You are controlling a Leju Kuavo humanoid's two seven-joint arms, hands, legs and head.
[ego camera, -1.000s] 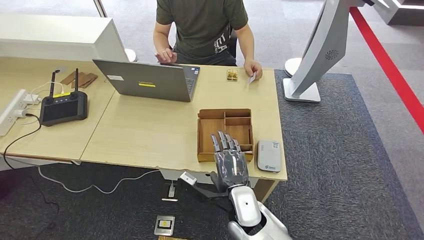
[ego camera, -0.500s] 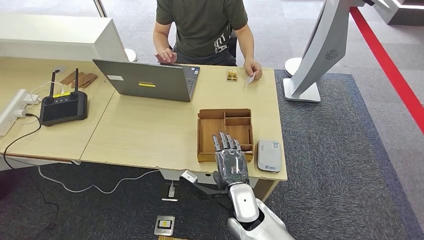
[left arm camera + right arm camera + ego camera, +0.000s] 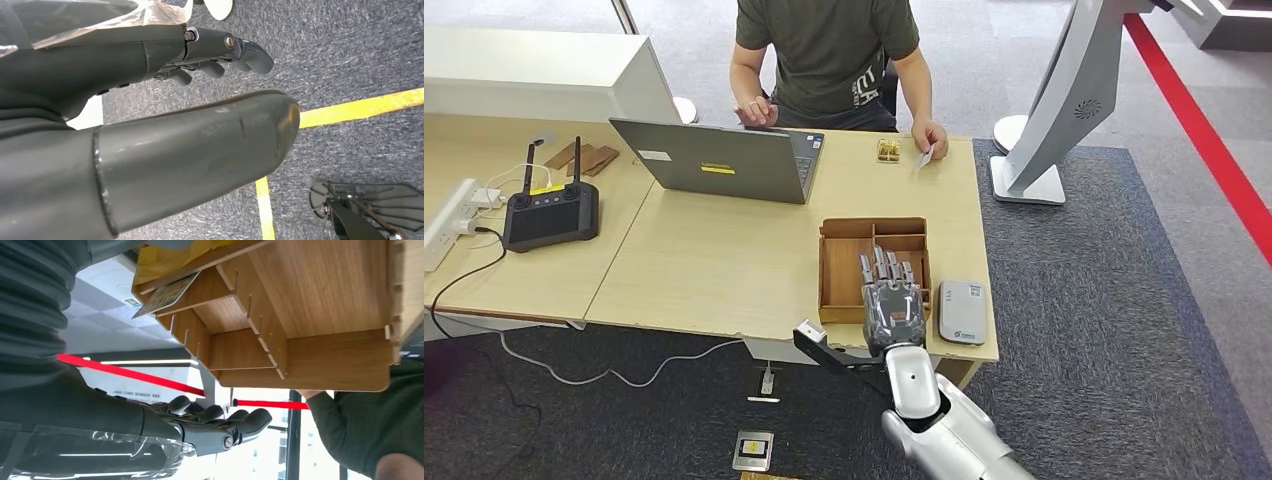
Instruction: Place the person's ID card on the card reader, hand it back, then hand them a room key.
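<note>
Low in the frame's centre, the right hand (image 3: 891, 303) is held empty with fingers extended over the wooden tray (image 3: 840, 270), left of the card reader (image 3: 962, 312).

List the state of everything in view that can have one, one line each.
right hand: open, holding nothing, fingers stretched above the wooden tray
left hand: open, hanging over the carpet
ID card: pinched in the person's hand, at the far table edge
card reader: nothing on it
wooden tray: open-topped, a card in one compartment
laptop: lid open
</note>
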